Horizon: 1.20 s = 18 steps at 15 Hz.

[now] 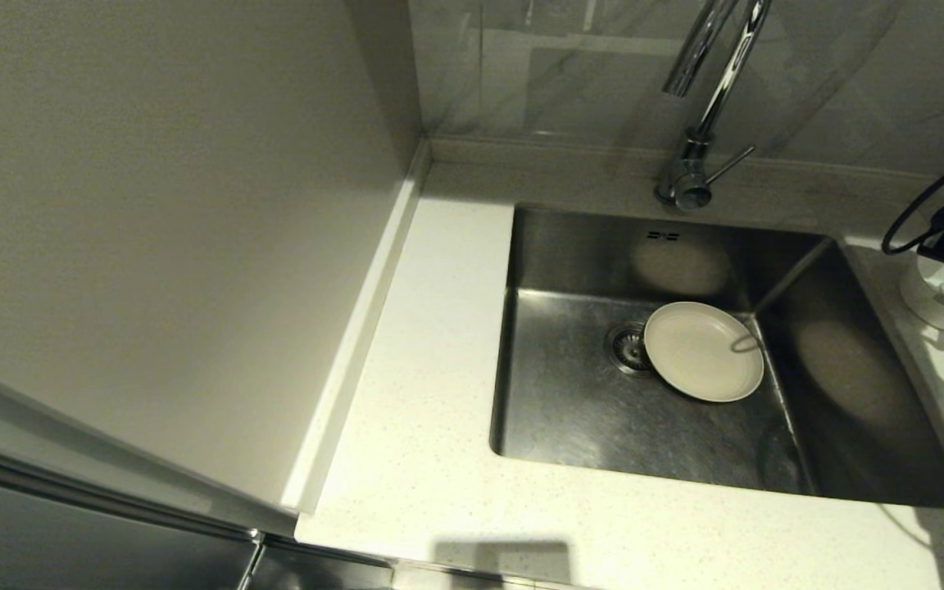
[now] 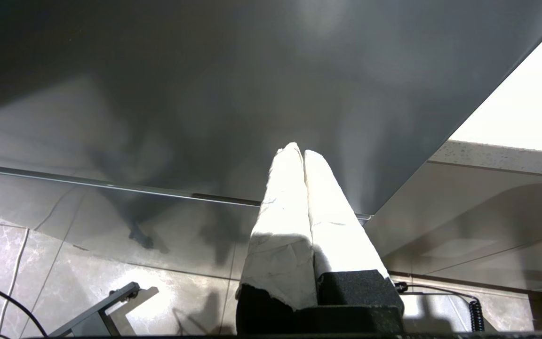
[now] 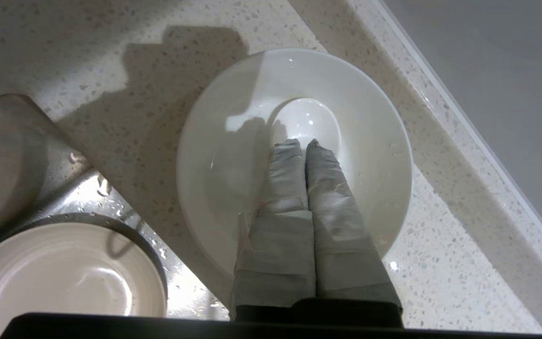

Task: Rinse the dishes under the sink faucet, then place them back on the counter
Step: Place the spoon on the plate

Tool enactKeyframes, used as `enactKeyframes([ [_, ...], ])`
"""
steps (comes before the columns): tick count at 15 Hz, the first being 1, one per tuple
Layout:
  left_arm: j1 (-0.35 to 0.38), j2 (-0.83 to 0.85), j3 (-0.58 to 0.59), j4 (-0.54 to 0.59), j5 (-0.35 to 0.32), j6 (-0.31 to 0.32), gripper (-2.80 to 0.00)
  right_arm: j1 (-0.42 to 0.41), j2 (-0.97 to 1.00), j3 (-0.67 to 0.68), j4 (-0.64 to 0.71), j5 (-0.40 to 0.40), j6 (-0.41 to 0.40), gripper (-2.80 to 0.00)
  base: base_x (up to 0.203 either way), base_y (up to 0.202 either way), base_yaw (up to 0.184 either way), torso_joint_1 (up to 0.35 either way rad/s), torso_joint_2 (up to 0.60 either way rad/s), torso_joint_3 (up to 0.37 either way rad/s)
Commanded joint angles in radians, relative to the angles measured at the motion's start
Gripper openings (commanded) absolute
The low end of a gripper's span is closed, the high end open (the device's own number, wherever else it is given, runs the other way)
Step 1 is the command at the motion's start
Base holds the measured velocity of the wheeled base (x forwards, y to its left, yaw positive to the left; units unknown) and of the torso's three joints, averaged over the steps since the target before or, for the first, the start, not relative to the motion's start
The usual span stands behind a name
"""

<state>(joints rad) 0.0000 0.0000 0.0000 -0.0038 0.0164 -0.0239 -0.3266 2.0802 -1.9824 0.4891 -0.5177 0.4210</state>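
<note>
The kitchen has a pale speckled counter (image 1: 406, 393) in a corner, with a plain wall (image 1: 152, 205) on the left. A square steel sink (image 1: 570, 426) is set into the counter. A tall shiny tap (image 1: 697, 156) stands behind it, and no water can be seen coming out.

A cream plate (image 1: 703, 351) lies flat in the sink, just beside the drain (image 1: 626, 347). A white bowl (image 3: 360, 155) sits upright on the counter, near the sink's edge. Something small, white and rounded lies in the bottom of the bowl. It may be the spoon, but I cannot tell.

The right gripper (image 3: 301, 143) hangs over the inside of the bowl with its jaws pressed almost together, holding nothing that I can see. The left gripper (image 2: 298, 153) is parked low, away from the sink, jaws pressed together.

What could go wrong? The bowl looks smooth and shiny, with water drops on the counter beside it. If the gripper bumps the rim, the bowl may slide or tip toward the sink. It could land on the plate and chip it. A wet plate may slip when lifted.
</note>
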Motion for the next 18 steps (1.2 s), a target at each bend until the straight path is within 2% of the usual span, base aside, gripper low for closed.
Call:
enactKeyframes([
  [1, 0.0, -0.003, 0.0, -0.001, 0.0, -0.001, -2.8, 0.0, 0.001, 0.005, 0.003, -0.004, 0.004, 0.0, 0.0, 0.0, 0.0, 0.0, 0.0, 0.0],
  [13, 0.0, -0.003, 0.0, -0.001, 0.0, -0.001, -2.8, -0.009, 0.017, 0.032, 0.006, -0.005, 0.033, 0.0, 0.0, 0.0, 0.0, 0.0, 0.0, 0.0],
  [18, 0.0, -0.003, 0.0, -0.001, 0.0, -0.001, -2.8, -0.014, 0.022, 0.023, 0.084, -0.029, 0.027, 0.0, 0.0, 0.0, 0.0, 0.0, 0.0, 0.0],
])
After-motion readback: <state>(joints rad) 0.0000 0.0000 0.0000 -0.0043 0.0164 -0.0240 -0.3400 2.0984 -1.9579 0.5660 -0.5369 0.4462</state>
